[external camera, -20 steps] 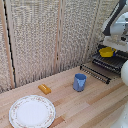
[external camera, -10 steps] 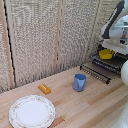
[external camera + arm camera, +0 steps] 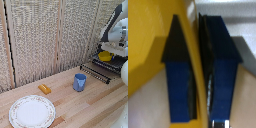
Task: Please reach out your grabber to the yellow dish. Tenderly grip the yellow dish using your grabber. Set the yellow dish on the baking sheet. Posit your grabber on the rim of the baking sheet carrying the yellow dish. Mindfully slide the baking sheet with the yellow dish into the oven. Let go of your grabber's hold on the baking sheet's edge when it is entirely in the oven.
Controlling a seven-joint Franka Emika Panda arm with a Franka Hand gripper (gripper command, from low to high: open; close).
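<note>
The grabber is moving down between frames, still clamped on the rim of the yellow dish (image 3: 104, 56), which is hanging just over the baking sheet (image 3: 106, 65) at the oven (image 3: 102, 67), so the coming drop is lying straight below.

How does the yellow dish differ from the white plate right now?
The yellow dish is small, plain and bowl-shaped; the white plate is large, flat and has a patterned rim. The dish is up at the oven with the gripper shut on its rim; the plate lies free on the table. Both are round.
</note>
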